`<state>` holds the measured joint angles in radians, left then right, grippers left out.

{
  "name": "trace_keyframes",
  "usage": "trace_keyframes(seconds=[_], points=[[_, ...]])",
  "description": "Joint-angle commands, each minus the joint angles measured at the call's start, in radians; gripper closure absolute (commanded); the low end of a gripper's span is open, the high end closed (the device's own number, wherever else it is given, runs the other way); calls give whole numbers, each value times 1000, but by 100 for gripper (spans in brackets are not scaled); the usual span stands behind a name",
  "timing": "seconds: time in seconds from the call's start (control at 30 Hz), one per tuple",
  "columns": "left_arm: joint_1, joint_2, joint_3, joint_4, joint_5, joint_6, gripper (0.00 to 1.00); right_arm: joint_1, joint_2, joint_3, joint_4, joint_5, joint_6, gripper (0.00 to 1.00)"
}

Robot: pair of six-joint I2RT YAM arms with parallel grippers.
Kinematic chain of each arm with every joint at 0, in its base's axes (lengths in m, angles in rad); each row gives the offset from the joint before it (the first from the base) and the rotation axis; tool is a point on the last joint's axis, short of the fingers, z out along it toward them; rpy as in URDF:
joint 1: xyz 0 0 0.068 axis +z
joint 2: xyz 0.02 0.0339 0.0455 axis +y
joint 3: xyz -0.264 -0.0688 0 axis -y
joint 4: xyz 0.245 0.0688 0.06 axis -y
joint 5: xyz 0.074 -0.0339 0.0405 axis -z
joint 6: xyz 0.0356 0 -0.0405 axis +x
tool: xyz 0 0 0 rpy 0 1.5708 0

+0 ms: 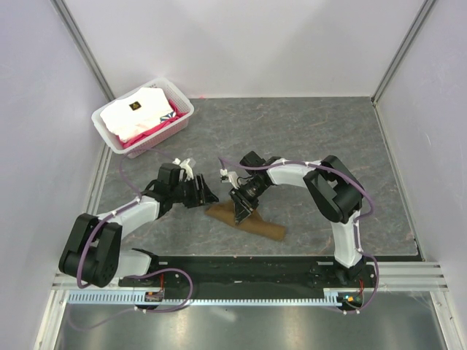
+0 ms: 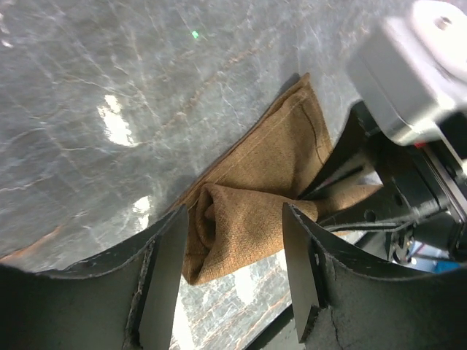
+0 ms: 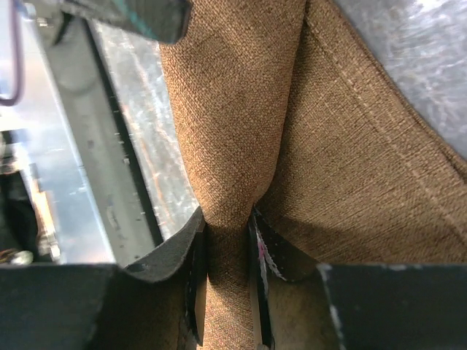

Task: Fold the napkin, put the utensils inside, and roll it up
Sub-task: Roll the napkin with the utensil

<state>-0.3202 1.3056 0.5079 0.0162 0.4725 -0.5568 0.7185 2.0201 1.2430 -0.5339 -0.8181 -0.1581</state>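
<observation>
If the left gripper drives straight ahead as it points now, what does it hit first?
The napkin: its rolled end lies between the open fingers of the left gripper; just beyond, likely the right gripper pinching the cloth.

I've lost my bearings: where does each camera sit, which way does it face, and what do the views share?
Top external: above and behind the bases, looking down at the table; both arms, left gripper and right gripper at the napkin.
Left wrist: looks along its open fingers straddling the napkin's rolled end; right gripper beyond.
Right wrist: looks down its fingers, shut on a napkin fold.
Shared: all three show the napkin; left wrist also sees the right gripper.
</observation>
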Motion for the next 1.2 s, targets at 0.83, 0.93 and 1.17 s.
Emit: trace_keyframes(seconds=[0.83,0.93,1.17], points=[[-10,124,-8,10,71,20,98,-39,31,62,-37,111,3,44],[-10,150,21,-13,61,24,98,-27,-64,42,0,233,43,37],[-6,210,87,-104,54,35,98,184,-279,-72,121,756,6,26]])
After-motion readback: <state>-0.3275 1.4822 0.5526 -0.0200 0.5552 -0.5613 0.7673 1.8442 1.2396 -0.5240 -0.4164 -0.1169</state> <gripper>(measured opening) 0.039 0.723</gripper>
